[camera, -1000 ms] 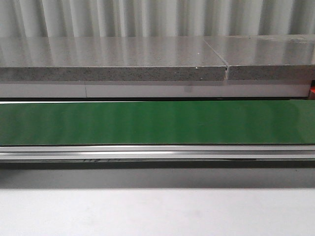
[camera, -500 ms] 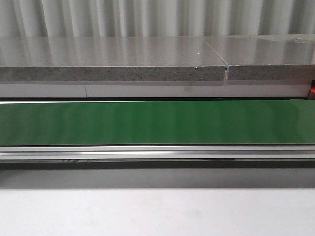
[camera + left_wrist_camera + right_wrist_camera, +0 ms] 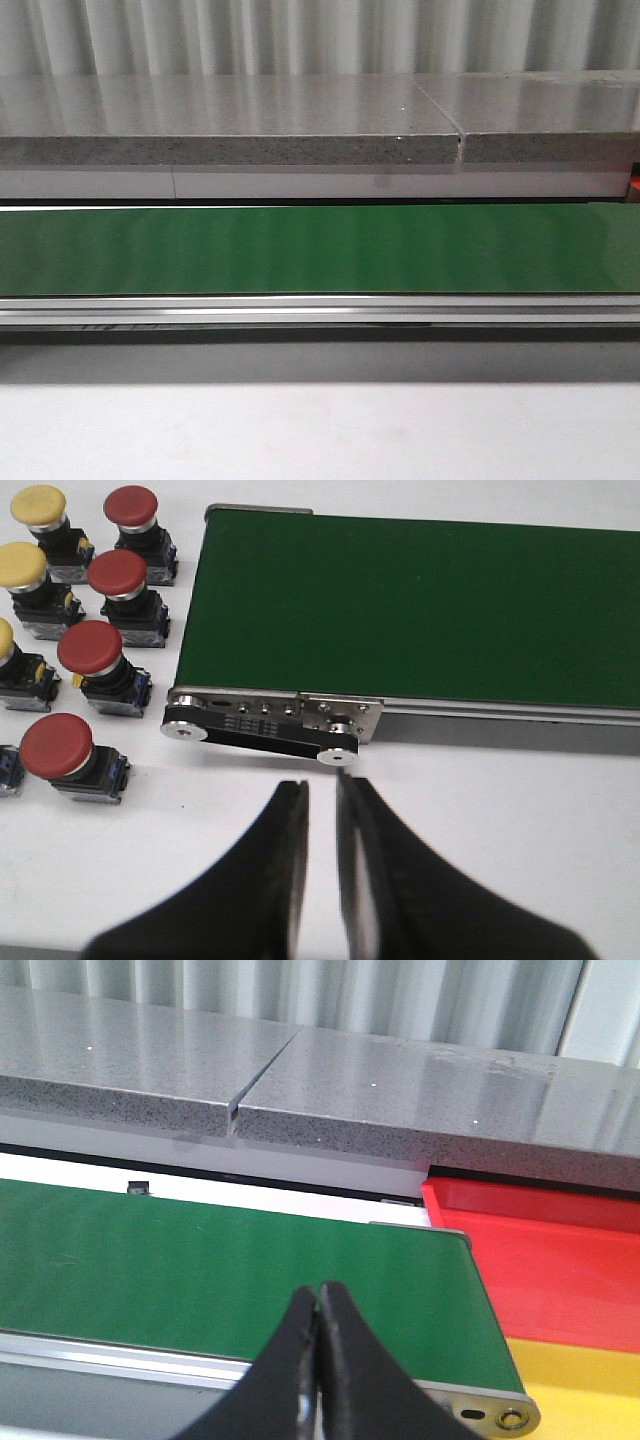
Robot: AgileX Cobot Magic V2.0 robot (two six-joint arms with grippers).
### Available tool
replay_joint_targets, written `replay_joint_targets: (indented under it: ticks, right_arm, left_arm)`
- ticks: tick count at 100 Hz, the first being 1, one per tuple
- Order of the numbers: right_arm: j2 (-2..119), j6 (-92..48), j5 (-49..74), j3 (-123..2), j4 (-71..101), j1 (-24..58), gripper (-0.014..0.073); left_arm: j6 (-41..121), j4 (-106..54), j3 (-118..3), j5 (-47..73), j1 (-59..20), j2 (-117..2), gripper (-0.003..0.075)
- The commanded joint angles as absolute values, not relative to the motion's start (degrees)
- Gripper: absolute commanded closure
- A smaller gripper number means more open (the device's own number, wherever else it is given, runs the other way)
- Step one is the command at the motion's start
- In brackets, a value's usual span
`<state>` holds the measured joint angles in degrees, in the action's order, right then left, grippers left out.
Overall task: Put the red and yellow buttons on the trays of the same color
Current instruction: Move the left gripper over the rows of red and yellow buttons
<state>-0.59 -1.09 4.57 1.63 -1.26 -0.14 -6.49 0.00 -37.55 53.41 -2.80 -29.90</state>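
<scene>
Four red buttons (image 3: 91,653), three yellow buttons (image 3: 24,566), one green conveyor belt (image 3: 320,250), one red tray (image 3: 555,1255), one yellow tray (image 3: 580,1390)

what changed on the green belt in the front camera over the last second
Nothing visibly changed. In the front view the green conveyor belt is bare, as it was before, and the grey speckled stone ledge behind it and the white tabletop in front look the same. No arm or button enters that view, only a sliver of the red tray at the right edge.
</scene>
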Motion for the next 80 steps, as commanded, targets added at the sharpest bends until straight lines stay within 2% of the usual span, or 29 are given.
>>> replay_joint_targets:
  ticks: [1, 15, 22, 26, 45, 80]
  right_arm:
    - [-1.4, -1.2, 0.0, 1.3, -1.7, -0.4, 0.0662]
    - [-1.4, -1.2, 0.0, 1.3, -1.7, -0.3, 0.0662]
    - [-1.4, -1.2, 0.0, 1.3, -1.7, -0.3, 0.0662]
    - [-1.4, -1.2, 0.0, 1.3, -1.7, -0.3, 0.0662]
    - [-1.4, -1.2, 0.0, 1.3, -1.7, -0.3, 0.0662]
    - [-1.4, -1.2, 0.0, 1.3, -1.7, -0.3, 0.0662]
  left_arm:
    - [-7.0, -0.6, -39.6, 51.2, -2.9, -30.6, 0.0468]
    - [-6.7, -0.3, -39.6, 52.3, -2.9, -30.6, 0.0123]
    - [-6.7, -0.6, -39.6, 52.3, -2.9, -30.6, 0.0025]
    - [-7.2, -0.7, -39.6, 52.5, -2.9, -30.6, 0.0018]
    - [-12.3, 0.3, -39.6, 54.1, -2.9, -30.6, 0.0083]
    - [-29.1, 15.4, -39.6, 54.8, -2.9, -30.8, 0.0083]
